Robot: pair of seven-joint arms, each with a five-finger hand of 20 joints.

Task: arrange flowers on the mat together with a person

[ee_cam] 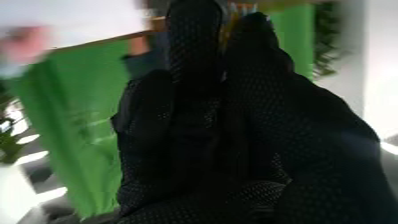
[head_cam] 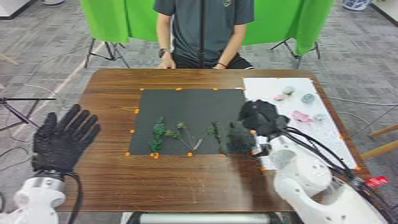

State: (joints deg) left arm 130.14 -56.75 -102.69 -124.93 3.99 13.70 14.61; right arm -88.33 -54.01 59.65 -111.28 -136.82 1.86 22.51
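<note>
My black-gloved right hand (head_cam: 262, 117) lies over the border of the square black mat (head_cam: 191, 107) and white rectangular sheet (head_cam: 263, 87); its grip I cannot tell. On the sheet, the small pink flower (head_cam: 302, 117) lies directly rightward. The left hand (head_cam: 60, 142), open, is farther.

Dark grey is shown by the mat (head_cam: 191, 105), brown wood grain by the bench (head_cam: 107, 185), and white by the sheet (head_cam: 262, 87). Sprigs (head_cam: 158, 135) and backdrop (head_cam: 293, 20) are coloured green, one flower (head_cam: 302, 116) pink. The right hand (head_cam: 264, 117) is gloved in black, patterned with fine mesh.
</note>
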